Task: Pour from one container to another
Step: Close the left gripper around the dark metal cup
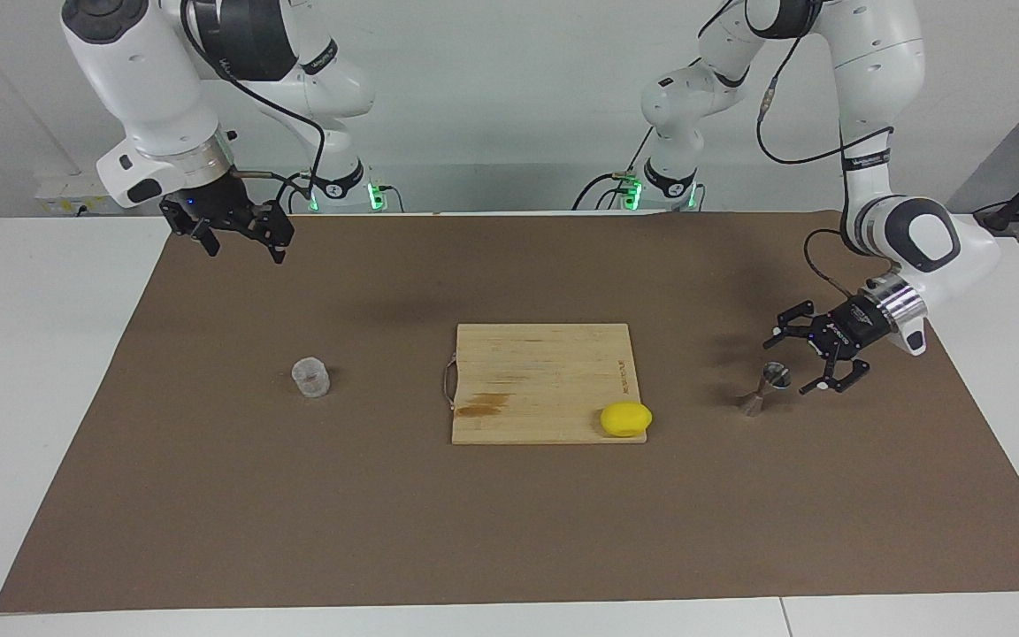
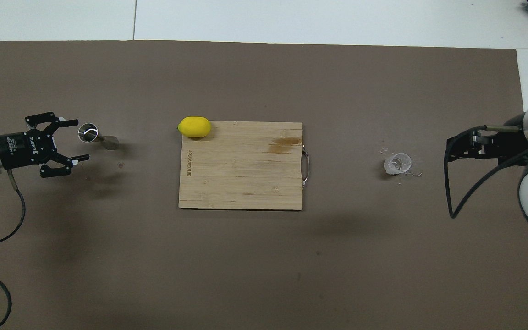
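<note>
One jigger (image 1: 763, 389) beside left end effector (image 1: 797, 361)

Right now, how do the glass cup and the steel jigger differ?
The glass cup is clear, short and cylindrical; the steel jigger is silvery and hourglass-shaped. The cup stands alone toward the right arm's end; the jigger stands by the open left gripper. Both stand upright on the brown mat.

Even light; soft shadows, perhaps overhead.

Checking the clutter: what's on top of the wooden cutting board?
Only a yellow lemon sits on the cutting board, at a corner away from the robots, overhanging the edge. A brownish stain marks the bare wood. Whatever lies under the lemon is hidden.
</note>
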`<state>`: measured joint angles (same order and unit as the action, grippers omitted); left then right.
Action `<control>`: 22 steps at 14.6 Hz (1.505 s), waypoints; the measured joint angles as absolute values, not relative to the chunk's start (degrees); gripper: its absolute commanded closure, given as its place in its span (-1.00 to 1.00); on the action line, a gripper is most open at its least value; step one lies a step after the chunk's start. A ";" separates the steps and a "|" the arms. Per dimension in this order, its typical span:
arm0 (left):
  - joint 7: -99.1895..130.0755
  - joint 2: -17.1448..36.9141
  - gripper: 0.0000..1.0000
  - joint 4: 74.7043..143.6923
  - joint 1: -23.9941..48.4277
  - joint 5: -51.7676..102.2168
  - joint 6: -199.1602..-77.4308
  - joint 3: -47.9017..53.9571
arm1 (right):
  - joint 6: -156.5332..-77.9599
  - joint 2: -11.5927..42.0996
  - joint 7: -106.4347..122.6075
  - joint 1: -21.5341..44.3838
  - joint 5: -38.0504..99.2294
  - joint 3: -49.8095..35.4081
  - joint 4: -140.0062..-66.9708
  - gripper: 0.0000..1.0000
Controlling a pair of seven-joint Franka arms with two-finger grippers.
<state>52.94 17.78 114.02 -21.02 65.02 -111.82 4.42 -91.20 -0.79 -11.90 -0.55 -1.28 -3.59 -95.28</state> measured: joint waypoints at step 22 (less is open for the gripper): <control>51.53 17.76 0.96 115.42 -19.87 69.53 -112.28 5.03 | -91.20 -0.79 -11.90 -0.55 -1.28 -3.59 -95.28 -1.00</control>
<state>51.53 17.76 115.42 -19.87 69.53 -112.28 5.03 -91.20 -0.79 -11.90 -0.55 -1.28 -3.59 -95.28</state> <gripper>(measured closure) 0.405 0.000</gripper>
